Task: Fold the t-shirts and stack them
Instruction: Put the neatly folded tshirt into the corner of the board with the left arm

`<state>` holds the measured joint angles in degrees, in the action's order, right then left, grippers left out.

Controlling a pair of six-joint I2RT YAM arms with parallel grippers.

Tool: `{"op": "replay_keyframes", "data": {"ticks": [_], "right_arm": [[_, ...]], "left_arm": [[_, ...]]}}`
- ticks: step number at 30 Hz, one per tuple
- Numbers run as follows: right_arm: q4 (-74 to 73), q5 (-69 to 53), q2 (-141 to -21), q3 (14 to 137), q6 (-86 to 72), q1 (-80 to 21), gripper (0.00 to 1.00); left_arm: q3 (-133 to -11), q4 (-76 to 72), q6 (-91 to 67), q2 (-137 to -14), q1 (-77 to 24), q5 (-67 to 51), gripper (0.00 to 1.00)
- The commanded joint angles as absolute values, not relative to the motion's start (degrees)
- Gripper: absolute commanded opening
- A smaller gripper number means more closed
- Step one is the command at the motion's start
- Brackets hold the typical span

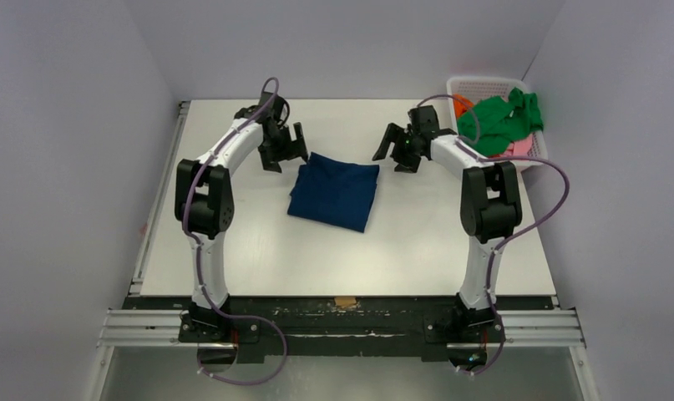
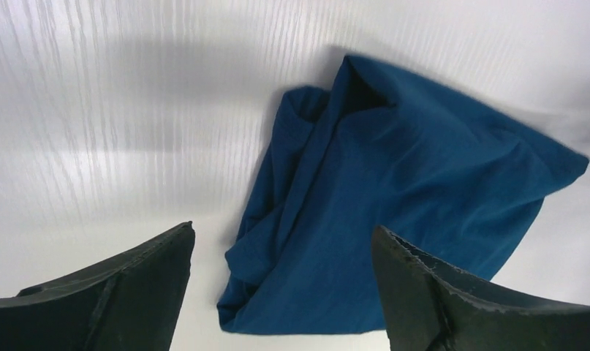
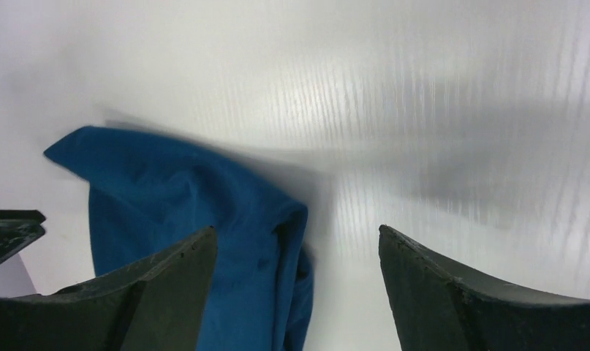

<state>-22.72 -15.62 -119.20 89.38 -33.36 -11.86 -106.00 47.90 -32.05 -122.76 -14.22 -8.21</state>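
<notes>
Presently one garment appears finished: the navy t-shirt (image 1: 334, 194) lies folded into a compact, slightly skewed rectangle on the white table (image 1: 258, 242), a little above the centre of the top view. The green t-shirt (image 1: 504, 121), with orange (image 1: 460, 104) and pink (image 1: 525, 146) cloth beside it, lies heaped in the white lattice basket (image 1: 483, 82) at upper right, not yet folded. No stack exists yet. The left gripper (image 1: 288, 150) and right gripper (image 1: 392, 150) flank the navy shirt's far corners, both spread wide and empty. The cloth is matte, soft and thin, its layered edge bunched and uneven; the tabletop is smooth with a fine ribbed sheen.
</notes>
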Motion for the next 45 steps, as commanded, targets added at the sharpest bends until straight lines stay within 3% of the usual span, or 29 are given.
{"op": "replay_keyframes", "data": {"ticks": [1, 5, 14, 16, 19, 21, 31, 39, 45], "right_arm": [[-20.91, -12.95, -108.01, 82.16, -31.16, -11.99, 0.8], [-20.57, -11.95, -102.46, 73.75, -30.22, -11.9, 0.8], [-20.64, -6.97, -88.62, 61.03, -29.71, -11.95, 0.84], [-20.88, -5.44, -85.78, 59.85, -29.79, -11.87, 0.87], [-21.16, -2.7, -81.06, 58.63, -29.8, -11.79, 0.93], [-20.9, -0.37, -78.23, 58.1, -29.38, -11.76, 0.99], [-16.1, 6.19, -68.28, 55.24, -26.3, -11.6, 0.99], [-16.84, 11.86, -67.33, 57.09, -24.15, -11.6, 0.99], [-17.39, 12.7, -69.88, 58.78, -24.71, -11.6, 0.99]], "left_arm": [[-98.34, 45.73, -28.87, -115.8, -14.06, -11.27, 0.87], [-94.61, 44.29, -28.03, -116.58, -14.14, -15.32, 0.81], [-96.73, 45.03, -29.01, -125.46, -16.77, -17.14, 0.46], [-98.89, 47.11, -29.61, -127.56, -17.64, -15.45, 0.32], [-101.86, 50.34, -30.0, -128.41, -17.97, -12.86, 0.0], [-103.46, 52.17, -30.08, -127.4, -17.74, -6.77, 0.0], [-118.57, 58.05, -27.54, -129.25, -8.5, 11.25, 0.0], [-133.05, 58.51, -26.14, -136.92, 3.02, 12.75, 0.0], [-136.51, 49.16, -23.9, -138.53, 8.29, 13.15, 0.0]]}}
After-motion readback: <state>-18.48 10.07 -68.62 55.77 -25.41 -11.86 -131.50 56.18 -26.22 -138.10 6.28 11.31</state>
